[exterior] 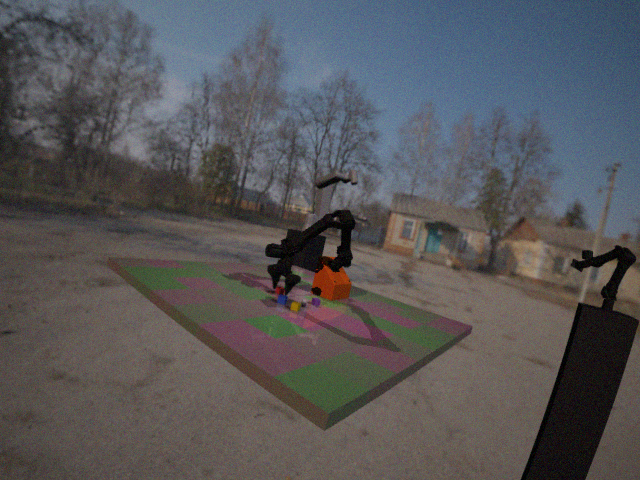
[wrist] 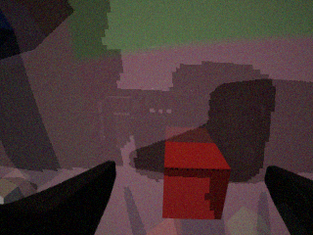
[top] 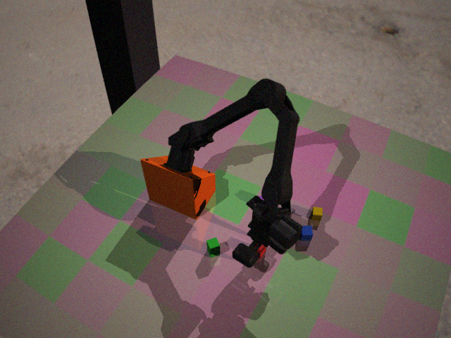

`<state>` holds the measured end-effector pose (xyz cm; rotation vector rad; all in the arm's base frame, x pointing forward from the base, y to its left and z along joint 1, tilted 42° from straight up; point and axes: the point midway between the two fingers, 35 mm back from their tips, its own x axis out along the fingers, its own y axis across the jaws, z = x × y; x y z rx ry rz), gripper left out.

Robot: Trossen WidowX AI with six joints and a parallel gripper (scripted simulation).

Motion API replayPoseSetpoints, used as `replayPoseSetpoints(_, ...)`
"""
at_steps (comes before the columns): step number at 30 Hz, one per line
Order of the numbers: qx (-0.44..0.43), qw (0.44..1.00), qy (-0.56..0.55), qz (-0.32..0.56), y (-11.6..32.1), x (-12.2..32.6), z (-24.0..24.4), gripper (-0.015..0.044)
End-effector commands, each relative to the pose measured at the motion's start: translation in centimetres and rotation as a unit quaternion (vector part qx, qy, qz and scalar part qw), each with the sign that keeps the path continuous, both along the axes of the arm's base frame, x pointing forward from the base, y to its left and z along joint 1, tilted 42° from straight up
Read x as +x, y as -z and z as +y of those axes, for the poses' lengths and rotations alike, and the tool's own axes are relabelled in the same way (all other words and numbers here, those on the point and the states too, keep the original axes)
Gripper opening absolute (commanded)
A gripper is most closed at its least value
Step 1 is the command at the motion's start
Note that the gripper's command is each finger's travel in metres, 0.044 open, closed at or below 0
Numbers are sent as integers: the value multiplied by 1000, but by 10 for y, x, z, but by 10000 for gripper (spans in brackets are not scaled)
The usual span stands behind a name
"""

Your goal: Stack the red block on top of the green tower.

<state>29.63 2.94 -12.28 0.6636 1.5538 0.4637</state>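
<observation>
While the checkered board [top: 385, 218] is lying flat on sandy ground, the arm [top: 276, 145] is arching up from its orange base [top: 178, 187] and bending down toward the board's middle. A tall dark post [top: 122, 47] is standing off the board's far corner in the top view.

The gripper [top: 259, 251] is hanging low over the board with its fingers spread wide and nothing pinched between them. In the wrist view, 1 dark finger [wrist: 59, 222] is showing at lower left and the other at lower right, well apart.

The red block [wrist: 195, 179] is sitting on the board between those 2 fingers, nearer the right one, touching neither as far as the wrist view shows. In the top view the red block [top: 261, 250] is peeking out just beside a finger, mostly hidden by the gripper body.

The green block [top: 213, 246] is standing alone on a pink square, near the gripper on the base's side and clear of it. Only 1 green block is showing; whether it counts as a tower of more than 1 cannot be told.

The blue block [top: 306, 232] is sitting just beside the wrist on the opposite side, and the yellow block [top: 316, 212] is sitting near it, a little farther back. A small purple object [top: 261, 198] is barely showing behind the forearm.
</observation>
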Motion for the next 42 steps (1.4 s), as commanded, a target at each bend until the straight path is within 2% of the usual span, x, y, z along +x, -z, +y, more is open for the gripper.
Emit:
replayPoseSetpoints(1, 3, 1000, 3, 1, -1, 0, 1, 387)
replayPoseSetpoints(11, 3, 1000, 3, 1, -1, 0, 1, 125)
replayPoseSetpoints(19, 3, 1000, 3, 1, -1, 0, 1, 72)
replayPoseSetpoints(22, 2, 1000, 3, 1, -5, 1, -4, 0)
replayPoseSetpoints(42, 0, 1000, 3, 1, -86, 2, -77, 0)
